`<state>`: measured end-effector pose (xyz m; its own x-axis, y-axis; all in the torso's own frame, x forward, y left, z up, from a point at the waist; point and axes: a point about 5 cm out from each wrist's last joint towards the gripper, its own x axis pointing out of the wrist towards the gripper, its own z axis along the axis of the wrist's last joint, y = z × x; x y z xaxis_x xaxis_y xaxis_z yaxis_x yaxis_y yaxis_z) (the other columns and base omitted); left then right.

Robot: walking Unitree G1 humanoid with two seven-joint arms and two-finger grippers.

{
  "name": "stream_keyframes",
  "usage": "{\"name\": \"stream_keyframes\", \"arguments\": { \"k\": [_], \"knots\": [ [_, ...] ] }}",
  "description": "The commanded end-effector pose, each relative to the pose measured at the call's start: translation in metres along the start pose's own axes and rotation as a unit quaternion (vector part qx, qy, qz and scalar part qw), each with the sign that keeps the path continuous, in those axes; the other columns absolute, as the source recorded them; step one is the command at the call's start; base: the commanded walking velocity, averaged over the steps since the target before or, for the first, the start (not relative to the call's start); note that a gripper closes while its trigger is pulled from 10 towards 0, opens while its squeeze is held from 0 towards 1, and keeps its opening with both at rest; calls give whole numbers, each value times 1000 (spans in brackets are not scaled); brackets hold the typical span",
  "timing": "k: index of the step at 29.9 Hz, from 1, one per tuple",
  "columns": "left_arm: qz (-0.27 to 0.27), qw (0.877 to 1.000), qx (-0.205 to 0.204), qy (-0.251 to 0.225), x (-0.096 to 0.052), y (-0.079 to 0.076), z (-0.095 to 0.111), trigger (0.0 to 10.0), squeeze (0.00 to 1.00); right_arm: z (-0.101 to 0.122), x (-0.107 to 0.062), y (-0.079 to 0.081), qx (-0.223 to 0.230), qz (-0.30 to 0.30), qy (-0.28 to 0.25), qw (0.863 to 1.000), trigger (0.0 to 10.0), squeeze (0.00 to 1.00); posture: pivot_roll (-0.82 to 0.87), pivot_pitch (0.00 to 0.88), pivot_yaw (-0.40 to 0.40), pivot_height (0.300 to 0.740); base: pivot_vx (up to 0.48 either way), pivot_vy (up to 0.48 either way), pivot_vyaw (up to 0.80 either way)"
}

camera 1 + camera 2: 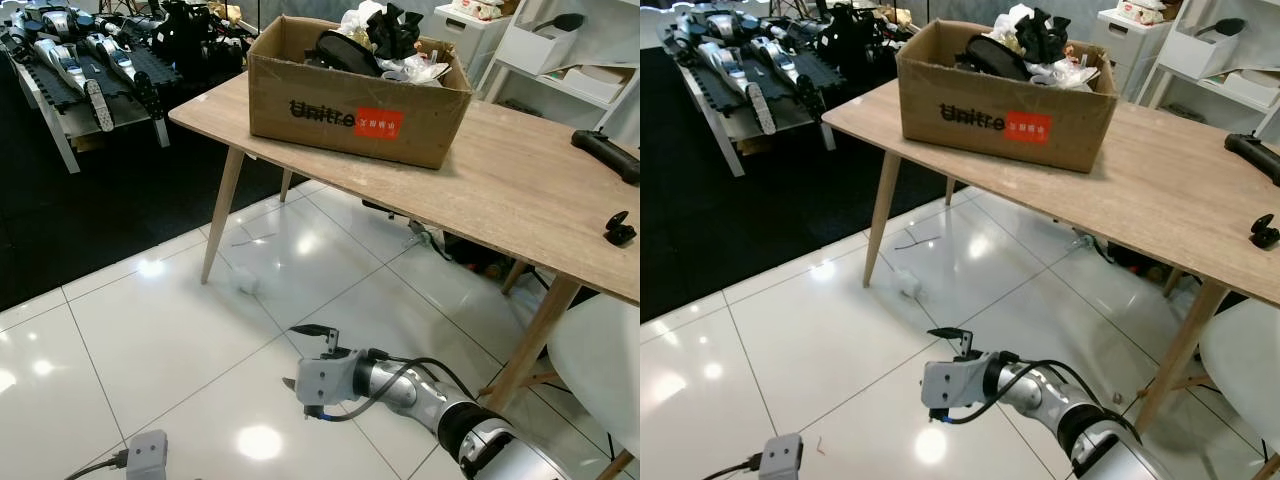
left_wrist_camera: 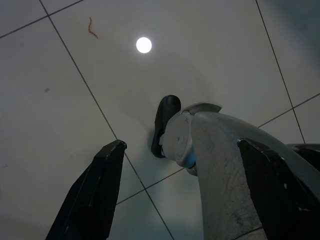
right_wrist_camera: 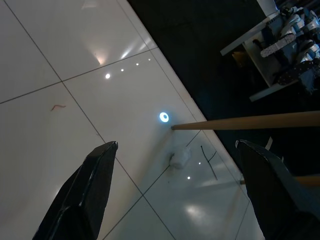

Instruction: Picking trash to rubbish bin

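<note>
White tile floor [image 1: 150, 330] ahead. Crumpled trash [image 1: 246, 283] lies at my 12 o'clock beside the table leg [image 1: 222, 212], not yet collected. I hold the right gripper [image 1: 305, 358] with fingers spread, empty; left gripper [image 2: 185, 190] likewise.

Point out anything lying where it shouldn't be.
A crumpled white scrap lies on the floor tiles beside the wooden table's leg, with a thin dark strand nearby. The cardboard box overflows with clutter.

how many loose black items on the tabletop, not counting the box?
2. A long black object lies at the table's far right edge; a small black clip-like piece sits nearer the robot. More may lie beyond the frame.
</note>
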<state>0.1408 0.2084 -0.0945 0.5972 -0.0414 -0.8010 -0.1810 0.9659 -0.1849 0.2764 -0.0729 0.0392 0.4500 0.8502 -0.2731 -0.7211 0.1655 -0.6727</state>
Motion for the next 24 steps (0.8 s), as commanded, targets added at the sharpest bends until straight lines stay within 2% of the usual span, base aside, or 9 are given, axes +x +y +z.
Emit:
{"name": "stream_keyframes", "arguments": {
  "k": [1, 6, 10, 12, 14, 16, 20, 23, 24],
  "knots": [
    [-3, 1000, 2, 5, -1, -1, -4, 10000, 0, 0, -2, 0, 8, -6, -5, 1000, 10000, 0, 162, 76, -37, 740, 0, 0, 0],
    [-6, 1000, 19, 5, -1, 4, 2, 10000, 0, 2, -2, 3, 9, -12, -15, 1000, 10000, 0, 142, 101, -2, 740, 0, 0, 0],
    [-10, 1000, 23, 6, 0, 1, 2, 10000, 0, 0, -4, 2, 5, -8, -8, 1000, 10000, 0, 137, 84, -23, 740, 0, 0, 0],
    [-7, 1000, 12, 1, 1, -1, 3, 10000, 0, -2, -6, 0, 7, -4, -7, 1000, 10000, 0, 151, 84, -60, 740, 0, 0, 0],
    [1, 1000, -11, -6, 0, 0, 2, 10000, 0, -3, -7, -1, 7, 9, -5, 1000, 10000, 0, 165, 84, -71, 740, 0, 0, 0],
    [4, 1000, -16, -6, 0, 1, 1, 10000, 0, -3, -7, -1, 8, 13, -4, 1000, 10000, 0, 165, 84, -71, 740, 0, 0, 0],
    [10, 999, -30, 10, -7, 2, -21, 10000, 0, 1, -7, 2, 6, 13, -24, 1000, 10000, 0, 200, 122, -104, 740, 0, 0, 0],
    [13, 999, -33, 14, -9, 3, -26, 10000, 0, 1, -5, 5, 8, 16, -22, 1000, 10000, 0, 196, 126, -96, 740, 0, 0, 0],
    [13, 999, -34, 17, -10, 4, -29, 10000, 0, 4, -3, 11, -11, 35, -27, 999, 10000, 0, 174, 128, -72, 740, 0, 0, 0]
  ]
}}
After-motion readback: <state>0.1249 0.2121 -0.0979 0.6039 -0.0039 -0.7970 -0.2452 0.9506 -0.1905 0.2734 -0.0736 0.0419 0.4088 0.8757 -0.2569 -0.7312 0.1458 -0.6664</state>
